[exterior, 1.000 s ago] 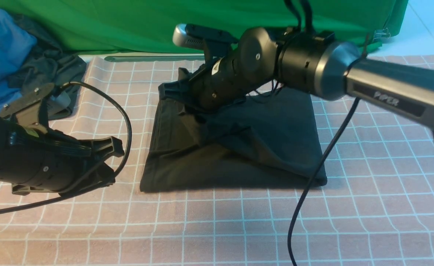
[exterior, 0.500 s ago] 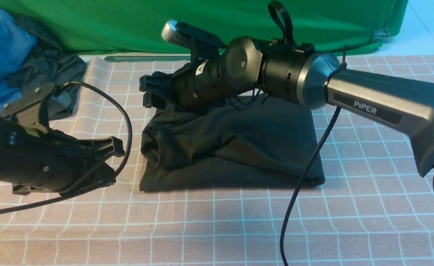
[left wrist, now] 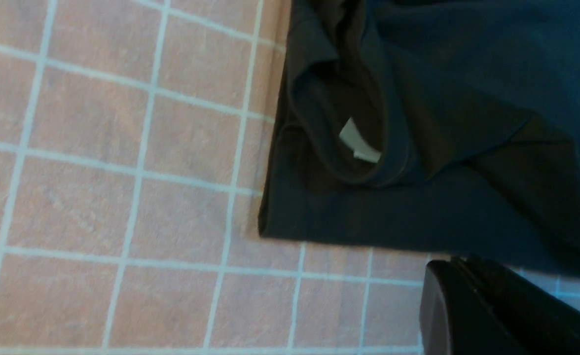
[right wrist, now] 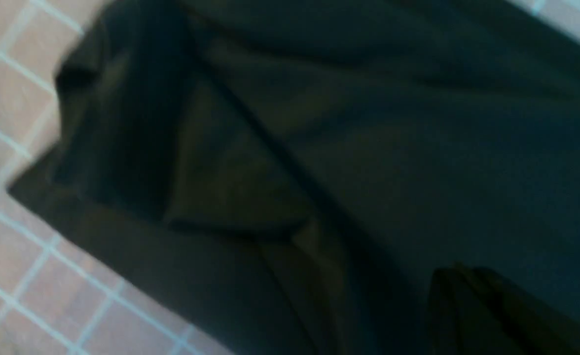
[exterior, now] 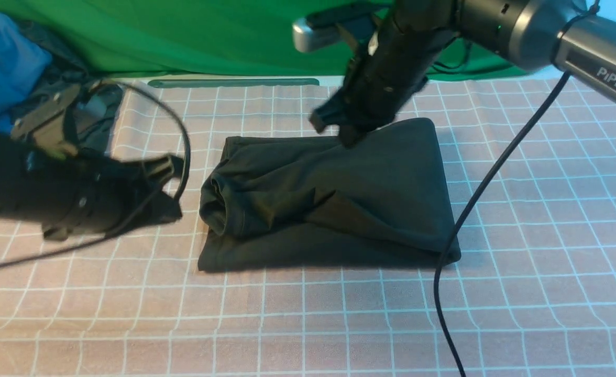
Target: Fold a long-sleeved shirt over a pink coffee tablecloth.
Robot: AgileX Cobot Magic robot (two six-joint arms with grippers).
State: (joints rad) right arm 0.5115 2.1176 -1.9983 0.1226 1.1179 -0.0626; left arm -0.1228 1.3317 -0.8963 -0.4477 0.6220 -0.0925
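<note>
Presumably partway through the fold, had the long-sleeved shirt (exterior: 386,178) gathered into a low, roughly four-cornered bundle on the pink coffee tablecloth (exterior: 308,340), near the middle of the scene. Had the outline largely brought in, with no sleeve stretched out across the checks and no chest print in sight. Showed a rumpled roll (exterior: 234,207) at the left end, a white tag (left wrist: 356,140) inside its opening, and a loose diagonal fold running toward the near right corner. Could not tell how the sleeves lay underneath.

Held the left hand (left wrist: 460,266) closed, with no cloth in it, left of the bundle; held the right hand (right wrist: 467,276) closed and empty too, above the far side. Seemed to need the roll opened out or tucked flat, the slanting layer smoothed, the edges squared and probably one last fold made.
</note>
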